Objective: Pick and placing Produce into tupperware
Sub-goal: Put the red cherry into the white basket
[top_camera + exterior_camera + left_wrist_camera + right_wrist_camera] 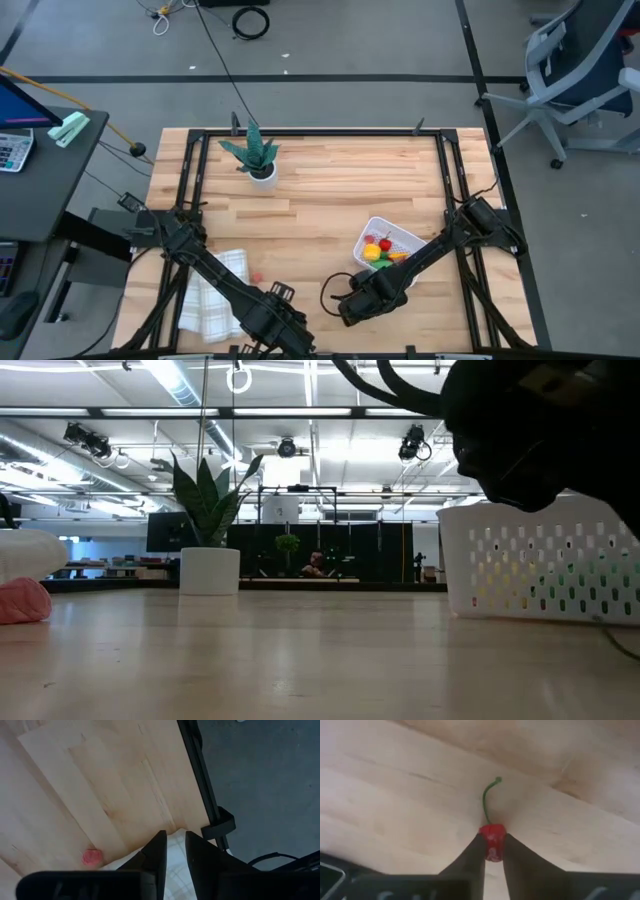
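Note:
The tupperware is a white perforated container on the table's right half; in the low view it stands on the right. Inside lie red, yellow, green and orange produce. My right gripper hangs over the table near the container's near-left corner and is shut on a small red cherry with a green stem. Another red piece rests on the wood beside the cloth, also in the left wrist view. My left gripper waits over the cloth at the near edge, fingers a narrow gap apart. My right gripper pinches the cherry's red body between its two fingertips. The thin green stem sticks out beyond the fingers, free. The cherry still rests on the wood.
A white checked cloth lies near the left near corner. A potted green plant stands at the far left. Black frame rails run along the table's sides. Bare wood lies between plant and container.

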Motion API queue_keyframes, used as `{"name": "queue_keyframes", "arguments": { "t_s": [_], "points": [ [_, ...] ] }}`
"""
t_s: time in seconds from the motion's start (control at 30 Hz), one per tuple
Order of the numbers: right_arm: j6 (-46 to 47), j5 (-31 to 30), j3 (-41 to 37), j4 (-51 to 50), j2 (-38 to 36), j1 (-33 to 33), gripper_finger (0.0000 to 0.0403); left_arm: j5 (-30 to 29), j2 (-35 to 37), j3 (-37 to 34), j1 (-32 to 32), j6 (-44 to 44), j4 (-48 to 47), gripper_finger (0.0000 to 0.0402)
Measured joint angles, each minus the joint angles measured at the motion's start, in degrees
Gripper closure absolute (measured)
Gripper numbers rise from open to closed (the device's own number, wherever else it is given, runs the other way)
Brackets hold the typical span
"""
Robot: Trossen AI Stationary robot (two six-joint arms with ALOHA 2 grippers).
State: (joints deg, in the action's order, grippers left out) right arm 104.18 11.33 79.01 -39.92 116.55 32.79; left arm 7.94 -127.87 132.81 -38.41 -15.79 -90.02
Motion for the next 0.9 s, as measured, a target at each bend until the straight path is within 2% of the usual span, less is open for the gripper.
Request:
{"name": "queue_keyframes", "arguments": {
  "t_s": [0.13, 0.23, 0.4, 0.47, 0.57, 0.67, 0.7, 0.8, 0.9],
  "points": [
    [-5.1, -0.1, 2.1, -0.1, 0.2, 0.0, 0.0380, 0.0, 0.0, 0.0, 0.1, -0.2, 0.0, 0.0329],
    [-8.0, -1.4, 5.8, 0.3, -0.5, 0.0, 0.0389, 0.0, 0.0, 0.0, 0.3, -1.5, 0.0, 0.0333],
    [-14.4, -9.4, 15.4, -3.5, -4.4, 1.2, 0.0389, 0.0, 0.0, 0.0, 0.5, -5.3, 0.0, 0.0334],
    [-16.9, -14.9, 20.3, -11.7, -6.3, 1.4, 0.0388, 0.1, 0.0, 0.0, 0.7, -9.4, 0.0, 0.0330],
    [-17.3, -23.4, 27.3, -31.8, -8.7, 1.5, 0.0387, 0.1, 0.0, 0.0, 0.7, -16.1, 0.0, 0.0323],
    [-15.4, -27.9, 31.7, -47.8, -11.7, 1.0, 0.0388, 0.1, 0.0, 0.0, 0.7, -22.6, 0.0, 0.0317],
    [-14.5, -28.2, 32.1, -50.5, -12.9, 0.7, 0.0387, 0.1, 0.0, 0.0, 0.7, -24.9, 0.0, 0.0316],
    [-18.0, -27.4, 28.3, -48.0, -18.0, -0.3, 0.0387, 0.1, 0.0, 0.0, 0.5, -33.4, 0.0, 0.0312],
    [-19.8, -22.9, 22.0, -50.0, -21.8, -2.2, 0.0387, 0.0, 0.0, 0.0, 0.0, -41.0, 0.0, 0.0310]
  ]
}}
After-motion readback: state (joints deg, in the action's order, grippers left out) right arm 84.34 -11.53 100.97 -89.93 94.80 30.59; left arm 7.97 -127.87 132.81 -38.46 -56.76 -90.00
